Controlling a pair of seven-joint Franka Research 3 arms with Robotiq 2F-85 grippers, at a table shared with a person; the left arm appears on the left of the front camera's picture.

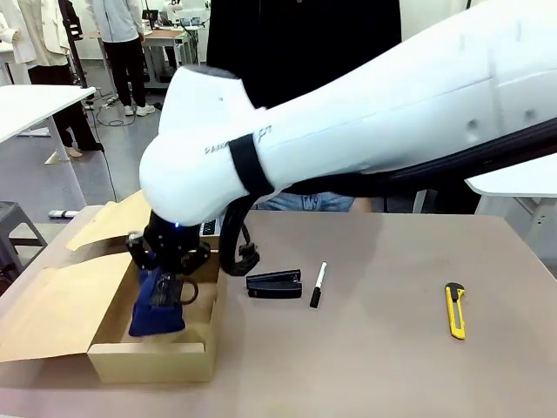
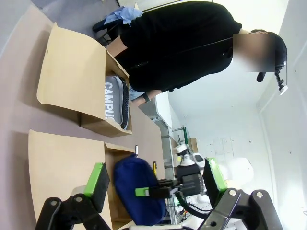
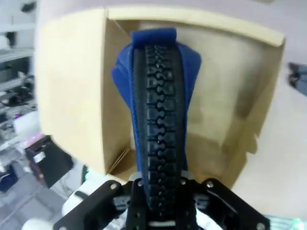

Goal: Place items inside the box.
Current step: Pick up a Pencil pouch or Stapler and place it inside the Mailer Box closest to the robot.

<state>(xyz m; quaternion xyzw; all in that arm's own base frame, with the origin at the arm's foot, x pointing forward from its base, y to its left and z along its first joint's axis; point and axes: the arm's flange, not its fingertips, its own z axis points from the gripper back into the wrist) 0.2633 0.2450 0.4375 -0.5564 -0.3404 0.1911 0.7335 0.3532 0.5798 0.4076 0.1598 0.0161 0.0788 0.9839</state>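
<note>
Navy fabric is pinched in our right gripper (image 1: 165,286): the navy zip pouch with a black zipper (image 1: 157,315) hangs upright from its pressed-together fingers. The pouch's lower end is down inside the open brown cardboard box (image 1: 148,361), at eight o'clock on the grey-brown table (image 1: 392,366). At three o'clock from the box lie a black stapler (image 1: 274,283) and just beside it a black-and-white marker (image 1: 318,285). A yellow utility knife (image 1: 455,311) lies well apart, farther toward three. Our left gripper (image 2: 156,177) stands spread, holding nothing. We see a grey "CAMPUS" zip pouch (image 2: 115,100) in a second box, apart from the navy one.
</note>
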